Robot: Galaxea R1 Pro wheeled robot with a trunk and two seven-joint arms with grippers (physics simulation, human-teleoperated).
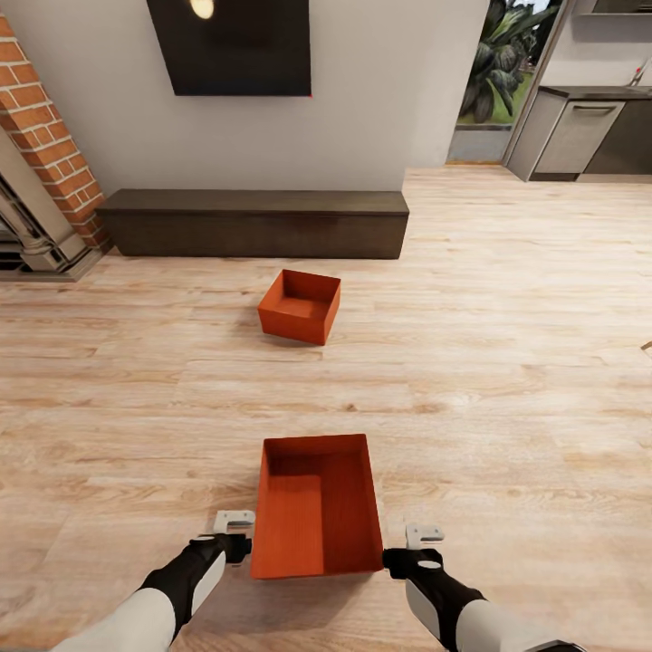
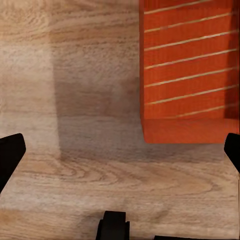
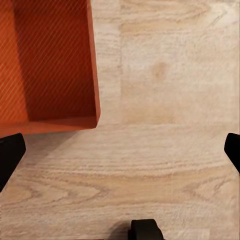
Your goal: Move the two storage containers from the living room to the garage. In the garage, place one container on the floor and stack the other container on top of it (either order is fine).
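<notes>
A light wood plank floor (image 1: 507, 362) is seen across the living room. Two orange-red storage containers are set directly on it, well apart: the nearer container (image 1: 317, 507) close to the robot, the farther container (image 1: 301, 306) turned at an angle near a long dark low bench (image 1: 258, 222), which is stood on the planks against the white wall.

Two storage containers (image 1: 316, 507) (image 1: 300, 306); two grippers (image 1: 234, 522) (image 1: 424, 535); one bench (image 1: 255, 222).

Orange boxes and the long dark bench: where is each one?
Near orange box (image 1: 317, 512), head view, inner bottom.
Far orange box (image 1: 294, 319), head view, front wall.
Long dark bench (image 1: 254, 201), head view, top surface.
</notes>
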